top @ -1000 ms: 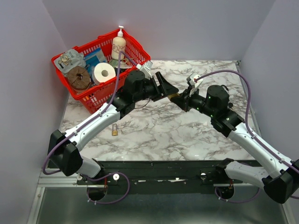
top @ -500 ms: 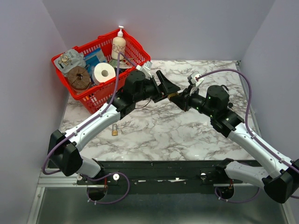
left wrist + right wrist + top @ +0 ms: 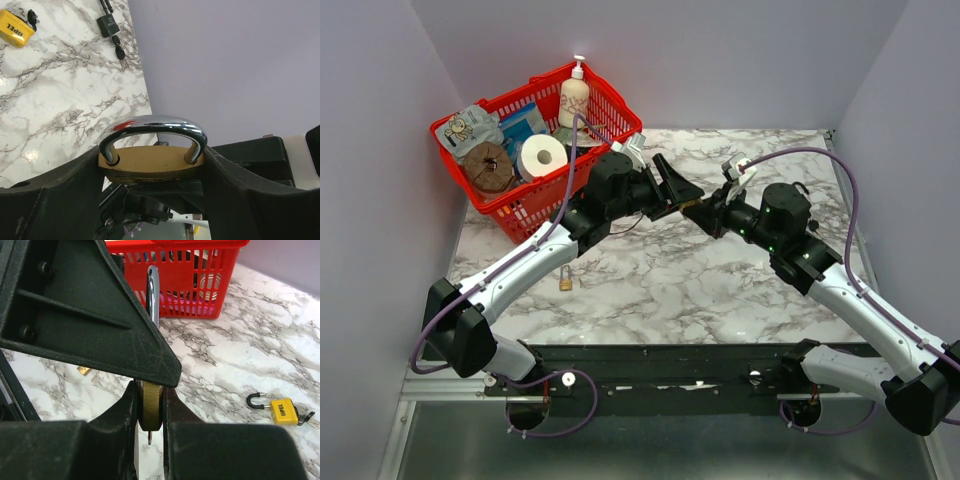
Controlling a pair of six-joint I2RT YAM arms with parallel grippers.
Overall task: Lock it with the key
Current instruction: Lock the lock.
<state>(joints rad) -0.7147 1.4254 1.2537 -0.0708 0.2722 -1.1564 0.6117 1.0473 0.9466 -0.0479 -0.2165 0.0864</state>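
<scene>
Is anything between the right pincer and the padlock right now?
Nothing visible. The right pincer is clamped on the padlock, across its flat brass faces; the left pincer holds its ends.

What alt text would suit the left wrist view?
A brass padlock with a chrome shackle sits gripped in the left end effector. Behind it, on the marble table, lie a yellow padlock and a black padlock with keys.
</scene>
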